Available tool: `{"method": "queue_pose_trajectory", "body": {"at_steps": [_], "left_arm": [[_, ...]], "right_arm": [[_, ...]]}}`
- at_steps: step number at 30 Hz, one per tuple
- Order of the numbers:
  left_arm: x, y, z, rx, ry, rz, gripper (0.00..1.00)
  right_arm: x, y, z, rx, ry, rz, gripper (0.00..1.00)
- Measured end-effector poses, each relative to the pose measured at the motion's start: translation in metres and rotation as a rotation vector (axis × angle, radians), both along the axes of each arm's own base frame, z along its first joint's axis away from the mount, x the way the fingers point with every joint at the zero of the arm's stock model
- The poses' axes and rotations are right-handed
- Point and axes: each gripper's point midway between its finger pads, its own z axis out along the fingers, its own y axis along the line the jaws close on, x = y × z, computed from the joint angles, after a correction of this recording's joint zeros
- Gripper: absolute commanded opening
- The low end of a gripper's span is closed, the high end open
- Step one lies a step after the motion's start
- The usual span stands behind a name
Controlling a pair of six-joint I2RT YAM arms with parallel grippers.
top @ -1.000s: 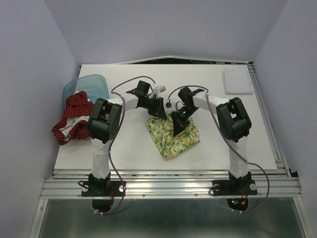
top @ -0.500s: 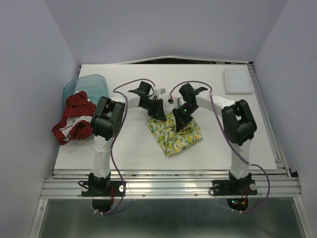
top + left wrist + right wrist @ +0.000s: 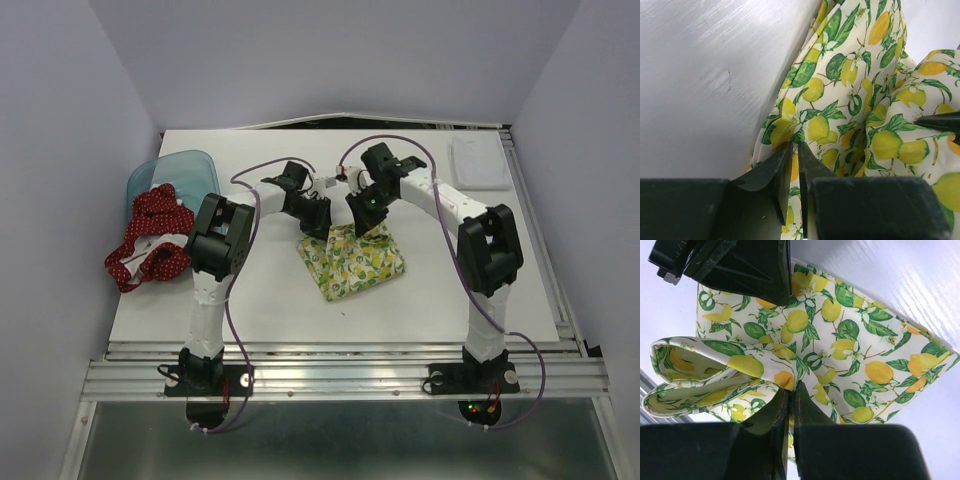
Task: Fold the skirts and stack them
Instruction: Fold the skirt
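White table [image 3: 250, 290], centre frame: left end effector [image 3: 795, 146] and right end effector [image 3: 791, 388] both pinch the cream lemon-print cloth skirt [image 3: 360, 265].

Quick colour rundown. The cream cloth skirt [image 3: 352, 262] is covered in yellow lemons and green leaves with little white blossoms, and a few lemons lean orange. The red cloth skirt [image 3: 150, 240] has tiny white dots and a white edge peeking out. The translucent blue plastic bin [image 3: 185, 170] reads more teal-blue to me. The flat table top [image 3: 260, 300] is plain white, same as the small rectangular white pad [image 3: 478, 162]. Both arms are black with white links and thin purple cables [image 3: 392, 138]. The left gripper [image 3: 795, 150] and right gripper [image 3: 791, 390] are matte black. The walls [image 3: 60, 150] are pale lavender and the metal rails [image 3: 340, 375] are bare silver.
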Motion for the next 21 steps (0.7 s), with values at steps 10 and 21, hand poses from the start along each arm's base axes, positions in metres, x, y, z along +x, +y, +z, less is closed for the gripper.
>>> {"method": "queue_pose_trajectory", "body": {"at_steps": [10,21], "left_arm": [[0.000,-0.001,0.000,-0.001,0.007,-0.003,0.24],[0.000,-0.001,0.000,0.000,0.005,-0.005,0.24]], "right_arm": [[0.005,0.008,0.000,-0.010,-0.091,0.117,0.01],[0.022,0.016,-0.005,-0.031,-0.196,0.177,0.01]]}}
